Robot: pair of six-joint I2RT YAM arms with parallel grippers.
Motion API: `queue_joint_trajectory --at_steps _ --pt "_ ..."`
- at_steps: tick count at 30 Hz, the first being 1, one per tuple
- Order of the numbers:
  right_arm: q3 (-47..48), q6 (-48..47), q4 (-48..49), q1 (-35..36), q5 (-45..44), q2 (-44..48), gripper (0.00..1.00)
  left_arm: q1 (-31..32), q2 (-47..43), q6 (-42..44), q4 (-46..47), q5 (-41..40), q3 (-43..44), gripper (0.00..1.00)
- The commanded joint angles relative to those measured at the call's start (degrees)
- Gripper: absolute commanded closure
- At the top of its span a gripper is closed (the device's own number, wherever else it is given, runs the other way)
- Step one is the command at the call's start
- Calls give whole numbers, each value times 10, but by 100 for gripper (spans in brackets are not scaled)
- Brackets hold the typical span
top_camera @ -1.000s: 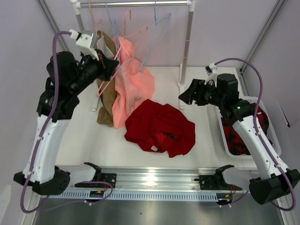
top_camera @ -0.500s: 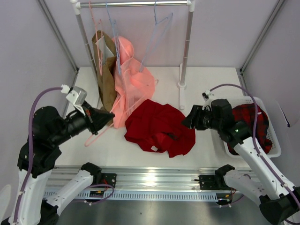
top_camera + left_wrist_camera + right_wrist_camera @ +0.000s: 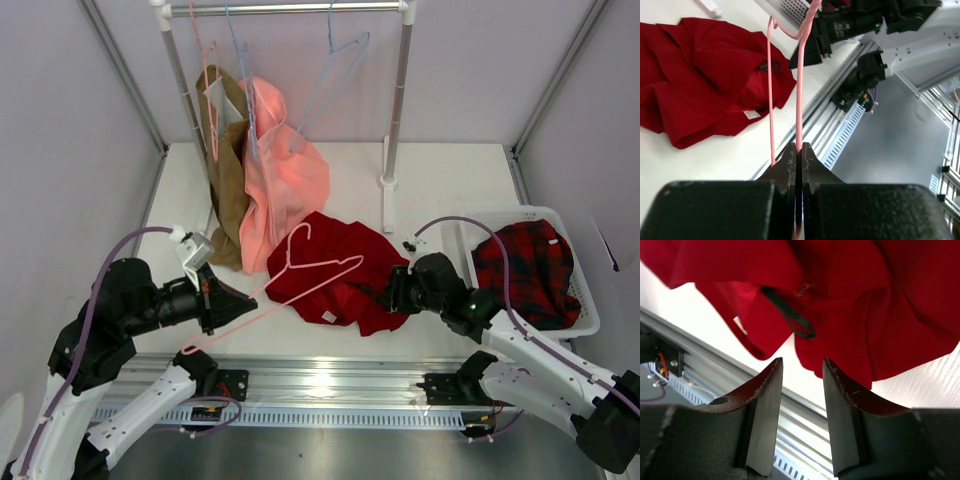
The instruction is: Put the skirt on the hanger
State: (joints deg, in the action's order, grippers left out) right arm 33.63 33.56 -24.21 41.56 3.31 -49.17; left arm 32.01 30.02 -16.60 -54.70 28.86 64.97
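hanger (image 3: 290,265) over left edge of skirt (image 3: 345,262), basket (image 3: 592,312) at right

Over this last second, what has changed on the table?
The left gripper, shut on the hanger, carried it from up by the rack down toward the near left. The right gripper came down to the skirt, jaws narrowing but open, holding nothing. The skirt, hanging clothes and plaid cloth stayed put.

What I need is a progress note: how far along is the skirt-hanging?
Done: thin pale pink hanger clamped in left gripper. In hand: right gripper, jaws apart, at the edge of the dark red cloth skirt. Left: it lies crumpled on the white table, unhung.
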Motion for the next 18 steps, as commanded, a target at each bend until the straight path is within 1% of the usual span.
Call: queue_joint_trajectory --at_steps 1,3,6,8,15,18 --pt "-30 9 90 4 -21 7 58 15 -8 -10 -4 26 -25 100" --pt "-38 9 114 4 -17 1 59 22 -9 -12 4 41 -44 100" --pt "-45 7 131 5 -23 -7 62 30 -5 -3 1 30 -51 100" --pt "-48 3 144 5 -23 -7 62 31 -1 -1 5 31 -51 100" --pt "-55 2 171 4 -20 -14 63 31 12 4 13 28 -58 100" --pt "-54 2 172 4 -16 -23 67 32 16 5 15 27 -59 100"
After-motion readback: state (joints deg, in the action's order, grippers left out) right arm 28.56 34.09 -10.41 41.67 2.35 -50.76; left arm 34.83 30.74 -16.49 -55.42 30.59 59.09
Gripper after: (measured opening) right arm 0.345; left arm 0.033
